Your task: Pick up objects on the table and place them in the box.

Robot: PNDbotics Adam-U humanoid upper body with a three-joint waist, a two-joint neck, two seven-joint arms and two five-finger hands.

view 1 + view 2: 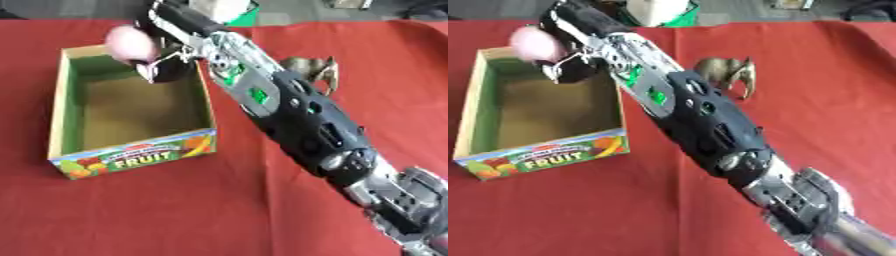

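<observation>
Surface: a table (175, 210) covered in red cloth.
Room: grey floor beyond the far edge.
Box: open cardboard box (131, 160), printed FRUIT, at left.
Right hand (162, 62): fingers curled round a pink ball (131, 42), above the box's far end.
Elephant figurine (726, 70): on the cloth right of the arm.

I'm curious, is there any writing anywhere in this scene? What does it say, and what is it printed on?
"FRUIT": big yellow letters on the front panel of the cardboard box, among pictures of fruit.
A curved line of smaller print runs just above that word on the same panel; it is too blurred to read.
Nothing readable shows on the robot's arm, the pink object in the right hand, or the brown animal figure.
</observation>
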